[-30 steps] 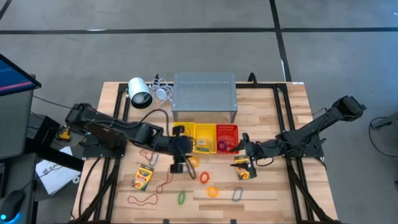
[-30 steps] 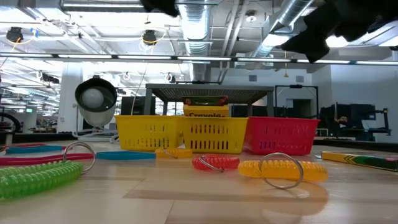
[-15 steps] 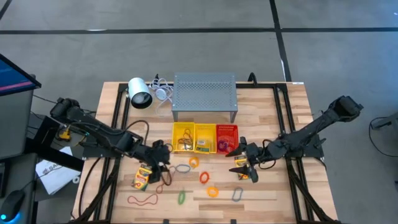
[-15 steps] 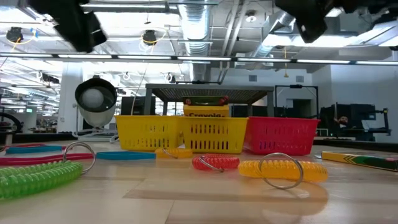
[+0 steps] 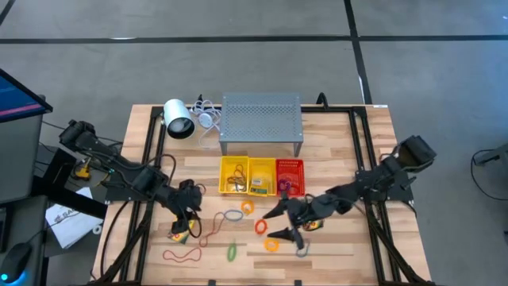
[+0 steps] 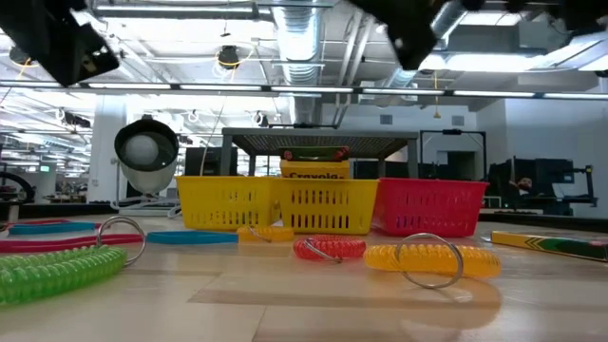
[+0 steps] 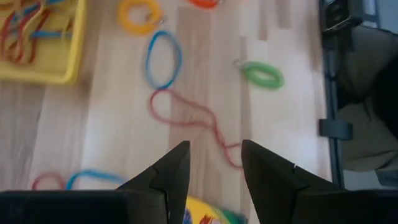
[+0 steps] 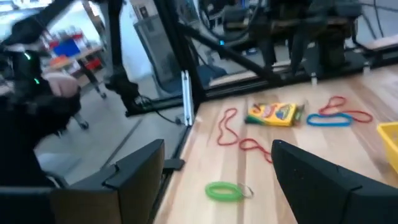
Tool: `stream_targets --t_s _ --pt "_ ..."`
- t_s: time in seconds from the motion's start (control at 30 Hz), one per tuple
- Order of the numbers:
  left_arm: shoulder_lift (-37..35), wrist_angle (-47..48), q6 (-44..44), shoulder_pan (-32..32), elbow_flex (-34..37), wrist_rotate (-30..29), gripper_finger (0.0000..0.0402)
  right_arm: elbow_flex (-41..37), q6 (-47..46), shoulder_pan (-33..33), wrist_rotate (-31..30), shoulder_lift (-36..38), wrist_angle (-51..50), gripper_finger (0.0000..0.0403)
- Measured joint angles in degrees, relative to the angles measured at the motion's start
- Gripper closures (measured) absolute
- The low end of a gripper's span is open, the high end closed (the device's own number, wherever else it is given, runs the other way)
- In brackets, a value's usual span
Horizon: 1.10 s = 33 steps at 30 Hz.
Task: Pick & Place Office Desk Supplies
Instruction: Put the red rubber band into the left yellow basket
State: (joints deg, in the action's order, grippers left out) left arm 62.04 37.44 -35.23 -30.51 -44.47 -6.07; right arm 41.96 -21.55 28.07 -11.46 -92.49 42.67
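Note:
My left gripper (image 5: 187, 213) hangs open, slanting down, just above a yellow-and-green crayon box (image 5: 181, 231) at the table's left; its fingers (image 7: 174, 177) have nothing between them. A red rubber band (image 7: 193, 121) lies ahead of it. My right gripper (image 5: 280, 223) stands wide open and about level over the coiled rings near the table's middle: an orange-red one (image 5: 261, 226) and a yellow one (image 5: 272, 245). A green ring (image 8: 224, 190) lies flat on the wood. A second crayon box (image 5: 312, 226) lies partly under the right arm.
Two yellow baskets (image 5: 236, 175) and a red basket (image 5: 290, 176) stand in a row before the grey perforated stand (image 5: 262, 123). A white lamp (image 5: 178, 119) lies at the far left. A grey clip (image 5: 302, 249), a blue band (image 5: 232, 214) and another red band (image 5: 182, 256) lie loose.
My left gripper has drawn back from the yellow baskets toward the table's left and near edge, sinking and rolling, and now hangs over the left crayon box. My right gripper has gone from beside the red basket toward the near left, out over the rings, and has tipped up toward level.

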Motion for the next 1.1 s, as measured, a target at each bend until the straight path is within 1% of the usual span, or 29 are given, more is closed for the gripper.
stream_targets --t_s 0.1,0.23,0.33,0.4,0.47,0.63,0.8,0.97,1.1 --pt "0.0 4.9 -4.4 0.1 0.0 -1.8 0.0261 4.1 0.6 -1.1 0.5 -2.3 -6.9 0.0112" --pt "0.7 12.8 -10.5 0.6 0.0 -7.5 0.0261 7.9 0.7 -2.7 0.9 -2.9 -19.1 0.0112" --pt "1.6 15.8 -14.7 2.4 0.0 -11.3 0.0261 8.4 2.7 -3.7 1.0 -2.9 -22.6 0.0112" --pt "2.8 17.0 -15.2 4.1 0.0 -11.5 0.0261 8.4 5.5 -4.3 1.1 -2.9 -23.7 0.0112" --pt "4.8 16.6 -14.9 5.4 0.2 -11.4 0.0261 8.4 7.9 -4.7 1.1 -2.9 -25.5 0.0112" --pt "10.3 18.5 -14.4 8.3 1.4 -5.5 0.0261 8.4 10.6 -6.1 1.1 -2.9 -30.2 0.0112" --pt "14.5 19.6 -12.2 8.4 1.9 -0.6 0.0261 8.4 11.5 -6.5 1.1 -2.9 -32.8 0.0112" --pt "16.5 18.4 -9.3 8.0 1.9 0.1 0.0261 8.4 11.5 -6.2 1.1 -2.9 -33.5 0.0112" --pt "16.4 17.7 -6.8 7.5 1.9 0.1 0.0261 8.4 11.2 -5.6 1.1 -2.9 -33.4 0.0112"
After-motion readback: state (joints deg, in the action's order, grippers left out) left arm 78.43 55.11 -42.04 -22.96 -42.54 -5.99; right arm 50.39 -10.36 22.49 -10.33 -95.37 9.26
